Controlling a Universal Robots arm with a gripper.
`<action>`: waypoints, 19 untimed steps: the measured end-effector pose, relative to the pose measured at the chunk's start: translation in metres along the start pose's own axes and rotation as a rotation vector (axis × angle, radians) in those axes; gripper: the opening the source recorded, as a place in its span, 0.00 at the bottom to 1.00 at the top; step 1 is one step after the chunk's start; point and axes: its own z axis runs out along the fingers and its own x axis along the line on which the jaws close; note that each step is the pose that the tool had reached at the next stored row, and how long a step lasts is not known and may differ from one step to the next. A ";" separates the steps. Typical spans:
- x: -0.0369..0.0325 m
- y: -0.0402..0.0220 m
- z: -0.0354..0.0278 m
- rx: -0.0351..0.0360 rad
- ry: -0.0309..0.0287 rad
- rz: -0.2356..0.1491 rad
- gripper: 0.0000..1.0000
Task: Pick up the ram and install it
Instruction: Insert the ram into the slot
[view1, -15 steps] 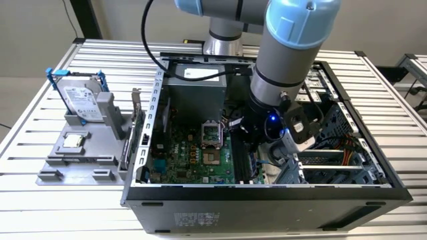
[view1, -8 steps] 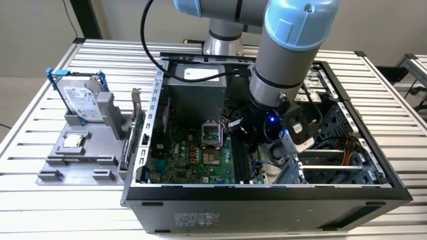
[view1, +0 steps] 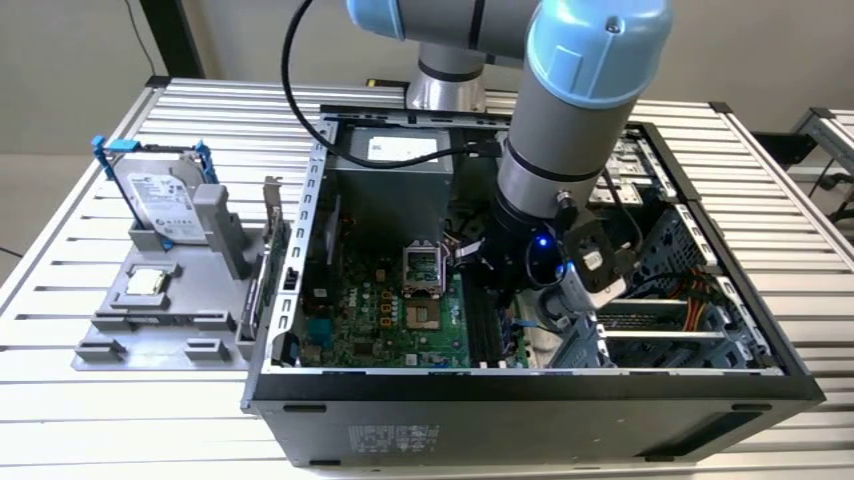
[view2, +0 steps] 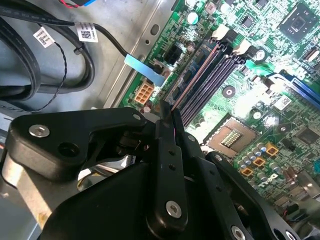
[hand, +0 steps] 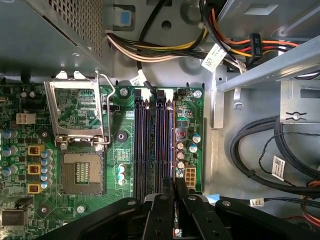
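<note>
We see the arm reaching down into the open computer case (view1: 534, 385), its black gripper (view2: 168, 116) low over the green motherboard (hand: 50, 165) near that board's edge. The fingers (hand: 162, 210) are clenched on the ram (view2: 192, 80), a thin dark stick held edge-on directly over the black memory slots (hand: 152, 145).

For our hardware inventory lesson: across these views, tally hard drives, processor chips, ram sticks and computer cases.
Silver hard drive in blue frame: 1
Small square silver processor chip: 1
Long thin dark ram stick: 1
Open black metal computer case: 1
Total: 4
</note>
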 end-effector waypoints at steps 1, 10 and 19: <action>0.0000 0.0000 0.0002 0.0000 0.0000 0.000 0.00; 0.0001 -0.0002 0.0040 0.0004 0.0015 0.000 0.00; 0.0002 -0.0009 0.0043 0.0002 0.0055 0.000 0.00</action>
